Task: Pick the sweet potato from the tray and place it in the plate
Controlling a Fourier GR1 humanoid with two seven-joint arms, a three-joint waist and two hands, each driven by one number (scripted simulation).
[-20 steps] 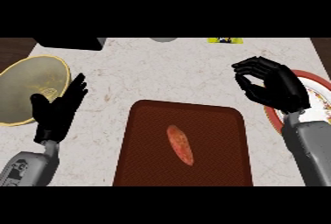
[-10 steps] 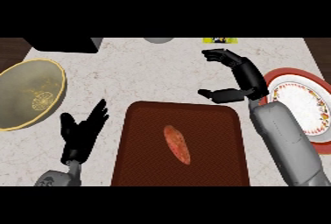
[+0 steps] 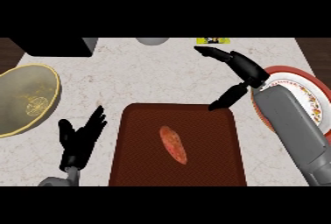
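An orange-red sweet potato [image 3: 173, 144] lies lengthwise in the middle of the dark brown tray [image 3: 213, 166]. My right hand [image 3: 242, 72] hangs open above the tray's far right corner, fingers spread wide and thumb pointing down toward the tray rim; it holds nothing. The white plate with a red patterned rim [image 3: 304, 87] sits at the right edge, partly hidden behind my right forearm. Left of the tray, my left hand [image 3: 79, 141] rests open with its fingers up.
A large yellow-rimmed bowl [image 3: 26, 103] lies at the far left. A black box [image 3: 55, 46] stands at the back left, a grey round object [image 3: 152, 41] at the back centre and a yellow item [image 3: 213, 40] beside it.
My right hand has moved left and forward over the tray's far right corner, with its fingers opening wider. My left hand has sunk lower in the view. The sweet potato has not moved.
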